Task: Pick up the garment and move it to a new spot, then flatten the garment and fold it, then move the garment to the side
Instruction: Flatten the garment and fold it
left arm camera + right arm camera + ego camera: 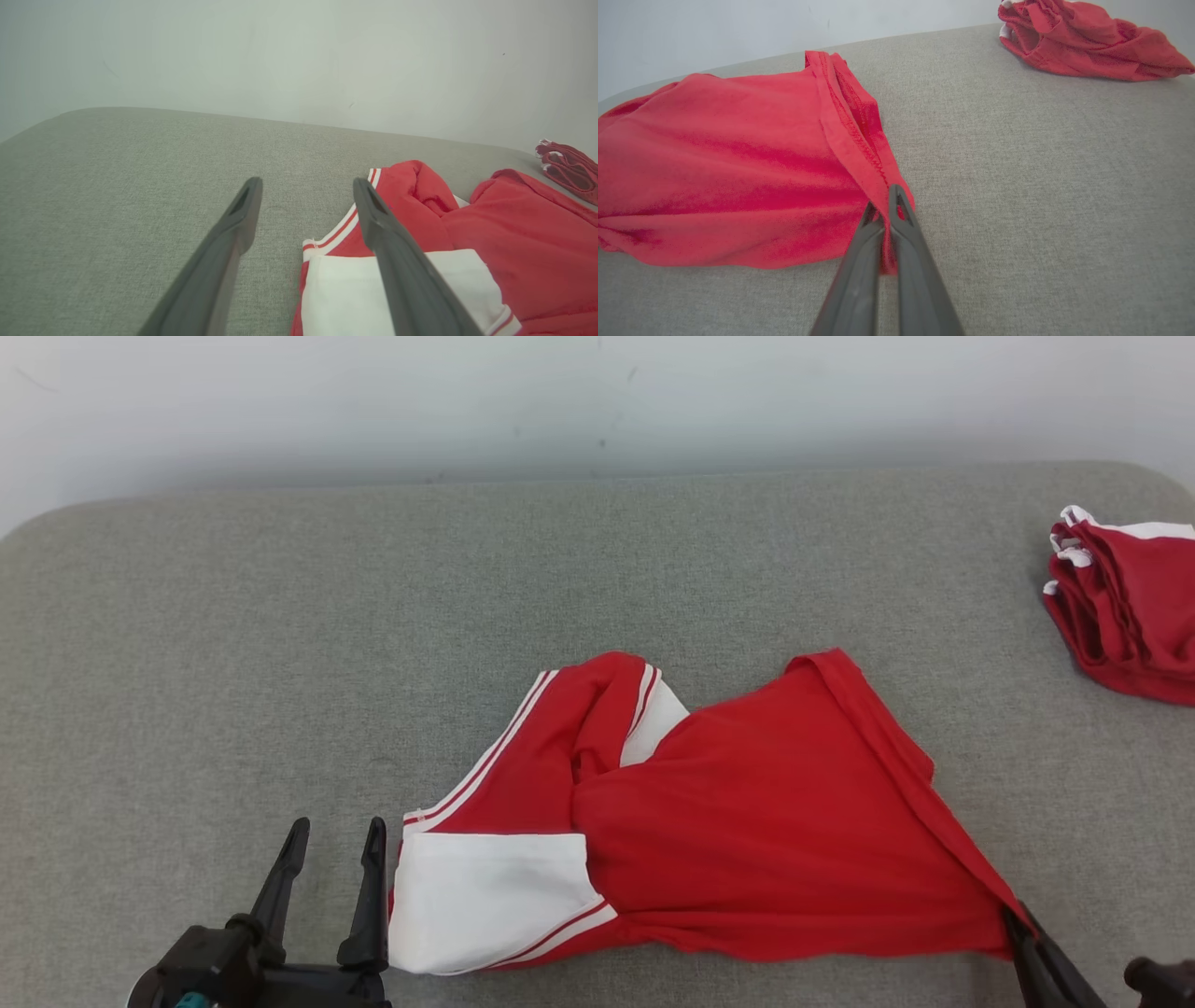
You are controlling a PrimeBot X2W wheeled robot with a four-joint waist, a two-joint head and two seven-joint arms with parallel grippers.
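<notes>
The garment [747, 821] is a red shirt with white panels and striped trim, lying rumpled on the grey padded table [280, 616]. My right gripper [1018, 919] is shut on its lower right hem corner; the right wrist view shows the red hem [859, 140] pinched between the fingertips of that gripper [883, 205]. My left gripper [338, 835] stands open just left of the white sleeve panel [485, 896], with nothing between its fingers. In the left wrist view the left gripper [306, 196] has its right finger [397, 261] over the white panel [345, 298] of the garment [514, 242].
A second red and white garment [1125, 607] lies bunched at the table's far right edge, seen also as a red heap [1083, 42] in the right wrist view and a small red bundle [567, 170] in the left wrist view. A pale wall [597, 401] stands behind the table.
</notes>
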